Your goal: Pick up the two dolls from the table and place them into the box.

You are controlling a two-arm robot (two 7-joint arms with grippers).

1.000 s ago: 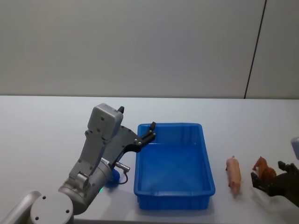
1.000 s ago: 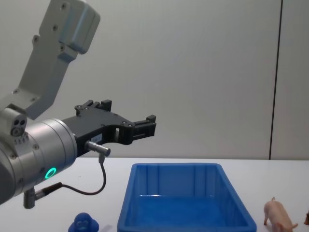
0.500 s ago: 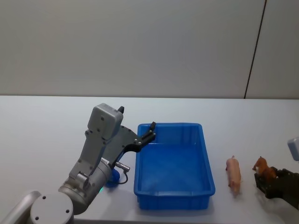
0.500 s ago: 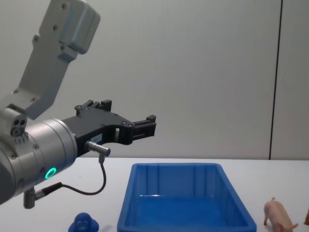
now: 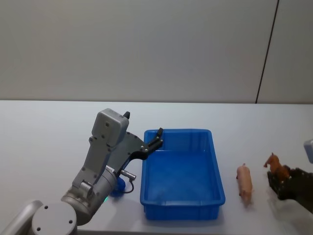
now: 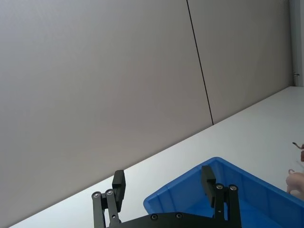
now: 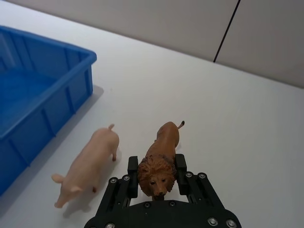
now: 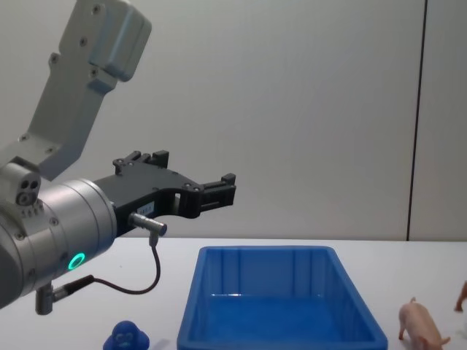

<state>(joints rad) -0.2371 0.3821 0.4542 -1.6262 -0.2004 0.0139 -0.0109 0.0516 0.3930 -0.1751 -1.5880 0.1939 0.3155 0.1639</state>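
- The right pincer (image 7: 156, 164) was clenched on the head of the brown lion (image 7: 165, 138), over the right side of the table (image 5: 49, 127). The lion's body pointed away from the robot, in line with the pincer.
- The box (image 5: 181, 210) lay to the robot's left of this pincer. The pink pig (image 5: 244, 182) lay on the table between them, near the box's right wall, with its long axis about parallel to that wall.
- I judged that the carry had to go leftward and high enough to pass over the pig and the rim. The box's floor was bare, so there was much room to drop.
- The left pincer (image 5: 157, 138) hung released above the box's far left corner, away from the middle. The blue figure (image 8: 125, 337) stood on the table left of the box, under that arm.
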